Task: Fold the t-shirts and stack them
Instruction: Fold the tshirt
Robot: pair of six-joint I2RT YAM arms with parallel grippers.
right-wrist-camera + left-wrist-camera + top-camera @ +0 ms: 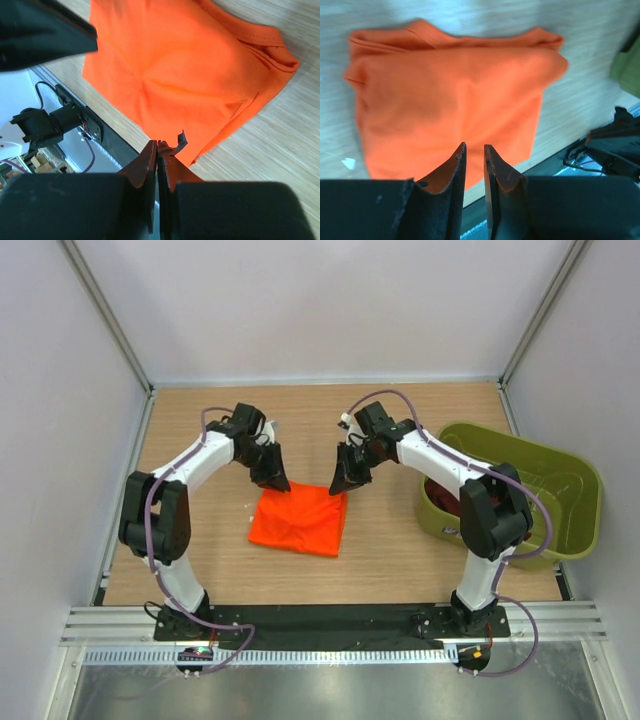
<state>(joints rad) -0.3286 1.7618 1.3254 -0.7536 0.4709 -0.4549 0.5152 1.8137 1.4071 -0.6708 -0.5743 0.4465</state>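
The bright orange t-shirt (300, 520) lies folded into a rough square on the wooden table. It fills the left wrist view (450, 95) and the right wrist view (185, 75). My left gripper (272, 480) hovers over its far left corner, jaws a narrow gap apart and empty (474, 146). My right gripper (348, 480) hovers over its far right corner, shut and empty (157, 144), with a loose strip of pad curling off one fingertip. A bit of the dark maroon t-shirt (447, 498) shows inside the tub, mostly hidden by my right arm.
The olive-green plastic tub (570, 465) stands at the table's right side; its edge shows in the left wrist view (627, 70). White walls enclose the table on three sides. The black mounting rail (330, 620) runs along the near edge.
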